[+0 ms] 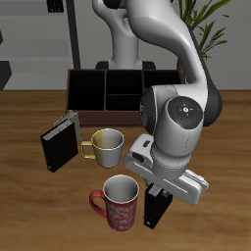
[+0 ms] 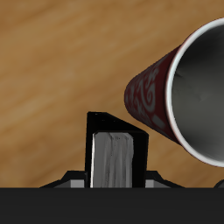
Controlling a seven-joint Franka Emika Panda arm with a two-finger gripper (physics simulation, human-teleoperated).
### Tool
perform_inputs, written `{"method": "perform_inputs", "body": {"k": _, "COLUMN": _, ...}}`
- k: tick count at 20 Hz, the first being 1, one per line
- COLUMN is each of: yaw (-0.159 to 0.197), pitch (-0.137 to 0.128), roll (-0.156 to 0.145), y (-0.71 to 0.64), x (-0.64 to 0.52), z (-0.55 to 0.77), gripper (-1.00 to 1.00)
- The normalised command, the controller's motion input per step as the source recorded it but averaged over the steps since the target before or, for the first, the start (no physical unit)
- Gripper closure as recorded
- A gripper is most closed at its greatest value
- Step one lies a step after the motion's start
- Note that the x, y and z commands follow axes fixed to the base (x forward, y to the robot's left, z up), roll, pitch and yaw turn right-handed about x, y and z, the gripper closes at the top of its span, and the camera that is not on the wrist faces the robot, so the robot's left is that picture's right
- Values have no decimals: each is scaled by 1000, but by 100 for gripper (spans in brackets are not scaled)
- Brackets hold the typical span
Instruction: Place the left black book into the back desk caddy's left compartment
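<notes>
I have the hand [image 1: 158, 199] low over the left black book [image 1: 154, 215], which stands on edge on the counter [image 1: 29, 211] near its front edge. From the wrist camera the book [image 2: 114, 158] fills the gap at the hand's mouth, grey page block showing between black covers. Only slivers of the jaws show on either side of it. I cannot tell whether they are clamped on the covers or merely straddling them.

I judge the book a stiff, light hardback with smooth covers, so slip is the concern rather than damage. The best hold looks to be across the two covers near the top edge and mid-length. That way it hangs straight and does not swing when lifted.

The red mug [image 1: 118, 204] sits just beside the book at its nine o'clock, close enough that I would lift straight up before travelling. The caddy [image 1: 114, 90] lies well back at about eleven o'clock. Its left compartment [image 1: 86, 91] is open and dark inside. A second black book [image 1: 59, 143] and a pale mug [image 1: 106, 145] stand between.
</notes>
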Motion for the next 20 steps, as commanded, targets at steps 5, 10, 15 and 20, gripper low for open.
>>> {"method": "perform_inputs", "body": {"k": 5, "yaw": 22, "pitch": 4, "roll": -1, "y": -103, "x": -32, "z": -22, "gripper": 100}}
{"method": "perform_inputs", "body": {"k": 10, "yaw": 55, "pitch": -52, "roll": 29, "y": 122, "x": -238, "z": 358, "gripper": 100}}
{"method": "perform_inputs", "body": {"k": 15, "yaw": 98, "pitch": -69, "roll": 73, "y": 177, "x": -410, "z": 579, "gripper": 100}}
{"method": "perform_inputs", "body": {"k": 20, "yaw": 107, "pitch": -85, "roll": 57, "y": 80, "x": -493, "z": 592, "gripper": 100}}
